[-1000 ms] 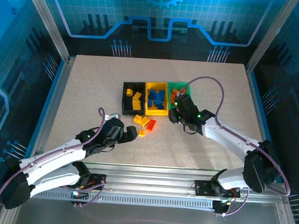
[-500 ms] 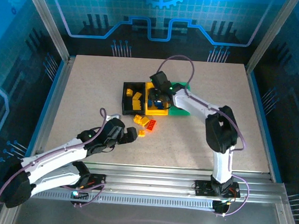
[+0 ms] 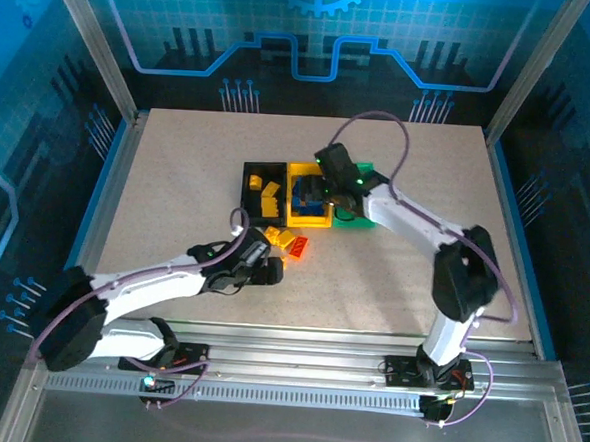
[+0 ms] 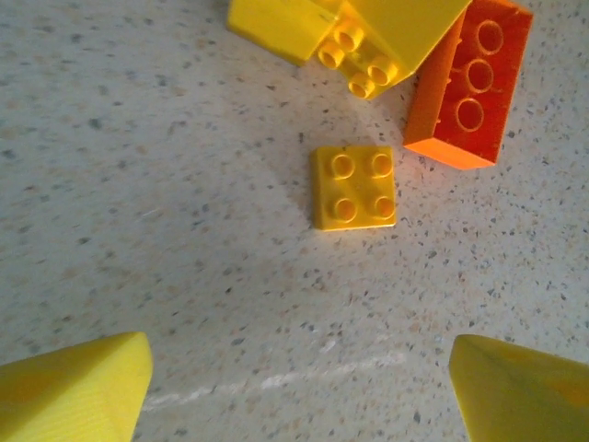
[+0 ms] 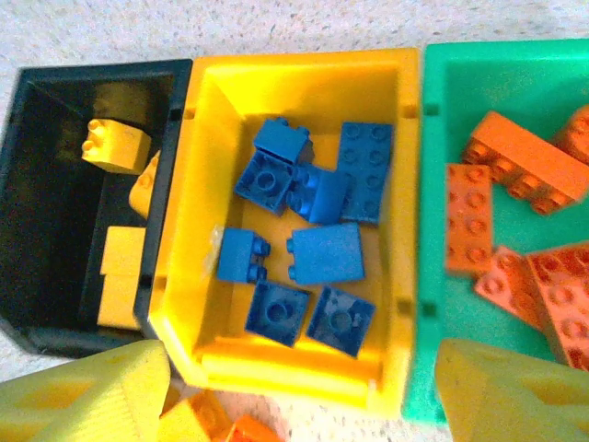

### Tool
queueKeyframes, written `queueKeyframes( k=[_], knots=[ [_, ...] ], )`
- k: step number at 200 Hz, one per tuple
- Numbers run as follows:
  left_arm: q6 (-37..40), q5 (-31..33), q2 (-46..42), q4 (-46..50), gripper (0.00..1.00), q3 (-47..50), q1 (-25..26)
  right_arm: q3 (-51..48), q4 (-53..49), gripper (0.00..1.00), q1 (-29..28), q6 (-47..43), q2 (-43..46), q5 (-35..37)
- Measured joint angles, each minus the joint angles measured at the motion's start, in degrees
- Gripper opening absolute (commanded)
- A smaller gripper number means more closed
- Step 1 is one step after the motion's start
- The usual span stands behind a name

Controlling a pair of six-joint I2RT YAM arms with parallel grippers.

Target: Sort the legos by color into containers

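Note:
Three joined bins stand mid-table: black (image 3: 247,193), yellow (image 3: 310,222), green (image 3: 353,221). In the right wrist view the black bin (image 5: 101,74) holds yellow legos (image 5: 115,147), the yellow bin (image 5: 294,64) holds several blue legos (image 5: 322,253), and the green bin (image 5: 460,101) holds orange legos (image 5: 515,161). My right gripper (image 5: 299,396) hovers open above the yellow bin's near wall, with nothing in it. My left gripper (image 4: 299,391) is open just short of a small yellow lego (image 4: 354,187). Past it lie an orange lego (image 4: 469,83) and yellow legos (image 4: 368,28).
The loose legos (image 3: 287,241) lie on the speckled tabletop just in front of the bins, beside my left gripper (image 3: 269,265). My right gripper (image 3: 319,192) reaches over the bins from the right. Metal frame rails edge the table.
My right arm swung from beside the green bin to above the yellow bin. My left gripper slid right, up to the loose legos.

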State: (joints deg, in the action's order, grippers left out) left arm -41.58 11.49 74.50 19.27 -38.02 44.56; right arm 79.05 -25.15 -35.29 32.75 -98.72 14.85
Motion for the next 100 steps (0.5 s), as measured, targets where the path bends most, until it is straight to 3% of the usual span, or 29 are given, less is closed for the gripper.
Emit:
queueKeyframes(
  k=[56,100],
  knots=[
    [2.4,3.0,15.7,-1.2,0.69,-9.5,2.2,-18.0,3.4,0.77,0.0,2.2,15.5,-0.1],
    [3.1,7.6,22.0,-0.2,0.61,-12.4,2.2,-23.0,3.3,0.77,0.0,2.4,21.2,0.1]
  ],
)
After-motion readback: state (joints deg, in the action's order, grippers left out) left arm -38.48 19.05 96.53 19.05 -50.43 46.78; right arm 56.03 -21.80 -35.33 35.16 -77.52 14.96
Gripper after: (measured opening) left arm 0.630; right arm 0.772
